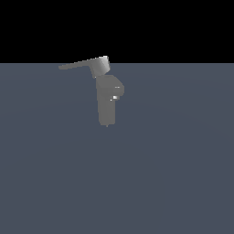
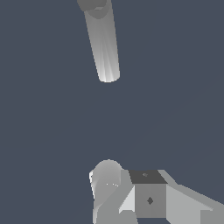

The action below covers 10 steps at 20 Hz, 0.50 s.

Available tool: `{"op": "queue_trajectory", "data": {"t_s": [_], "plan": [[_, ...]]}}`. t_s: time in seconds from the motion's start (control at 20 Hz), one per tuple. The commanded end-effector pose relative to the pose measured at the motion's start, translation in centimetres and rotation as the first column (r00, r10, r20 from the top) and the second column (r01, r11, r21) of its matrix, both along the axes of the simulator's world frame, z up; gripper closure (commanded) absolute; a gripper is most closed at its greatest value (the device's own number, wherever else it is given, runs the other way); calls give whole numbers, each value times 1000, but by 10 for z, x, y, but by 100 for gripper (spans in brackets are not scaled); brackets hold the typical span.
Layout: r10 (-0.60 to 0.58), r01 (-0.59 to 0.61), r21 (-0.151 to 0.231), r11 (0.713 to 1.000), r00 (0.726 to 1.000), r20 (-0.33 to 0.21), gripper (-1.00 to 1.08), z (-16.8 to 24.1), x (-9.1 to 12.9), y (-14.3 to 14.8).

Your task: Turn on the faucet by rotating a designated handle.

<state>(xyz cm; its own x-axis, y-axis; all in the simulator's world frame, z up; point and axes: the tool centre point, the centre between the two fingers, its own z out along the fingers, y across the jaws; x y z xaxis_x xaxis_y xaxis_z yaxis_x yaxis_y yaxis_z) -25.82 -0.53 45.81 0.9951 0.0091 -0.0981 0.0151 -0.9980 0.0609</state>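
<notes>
On the plain grey floor [image 1: 183, 183], exterior view, the handle [image 1: 75, 65] is the leftmost item. Its thin flat lever points to about 9 o'clock from its angular hub, with the free tip tilted slightly down. The hub sits on top of the faucet [image 1: 107, 103], which stands upright near the middle of the scene. A rounded bulge and a small white spot face roughly 3 o'clock on the body. No arm or gripper appears in this view.

The wrist view shows the faucet [image 2: 107, 177] from above, with the gripper's fingers beside its rounded part. A pale tapered cylinder [image 2: 103, 43] is also in view; its identity cannot be determined. The fingers are recognisable at the lower right of the wrist view, and they are clenched.

Judgement: the step in hand is the approach. Nothing touches the handle, and the lever appears to rest untouched, so the turn is not yet begun.

The next move calls for:
- bringing the fingers alongside the lever, near its free tip, where leverage is best;
- pushing sideways so the lever sweeps around the hub's upright axis;
- keeping clear of the faucet body during the sweep.

Risk: the lever is thin, and contact too high or too low may slip off it.
</notes>
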Motion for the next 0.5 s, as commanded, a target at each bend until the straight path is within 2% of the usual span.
{"op": "queue_trajectory", "data": {"t_s": [0.0,0.45], "plan": [[0,0,0,1000,1000,0,108,0,0,0],[-33,33,0,999,999,23,108,5,8,-20]]}}
